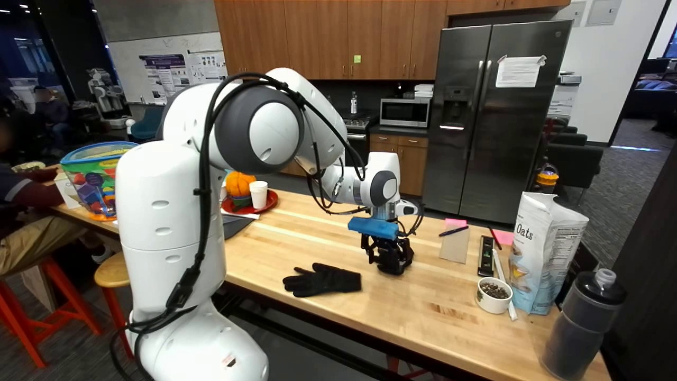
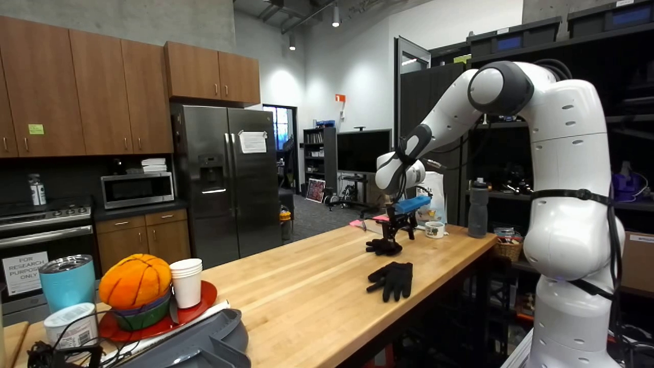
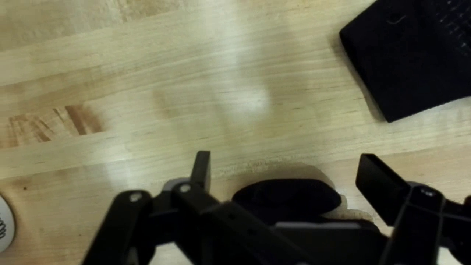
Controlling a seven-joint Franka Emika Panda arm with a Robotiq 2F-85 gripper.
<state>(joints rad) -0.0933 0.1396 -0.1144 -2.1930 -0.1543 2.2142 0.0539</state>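
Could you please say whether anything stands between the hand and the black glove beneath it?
Nothing visible does: the wrist view shows the open hand over the black glove, partly visible between the hand's fingers. The other glove lies off to one side.

Tabletop [image 1: 307,233]: smooth wood, slight sheen. On it, black glove [image 3: 285,197] in matt cloth and glossy red plate [image 2: 208,296]. Above it, matt black end effector [image 3: 285,171]; beyond it, smooth metal fridge [image 2: 255,194].

White arm [image 1: 169,211], black cables [image 1: 204,222]; black gripper [image 3: 285,171], screws [image 3: 184,188] seemingly silver.
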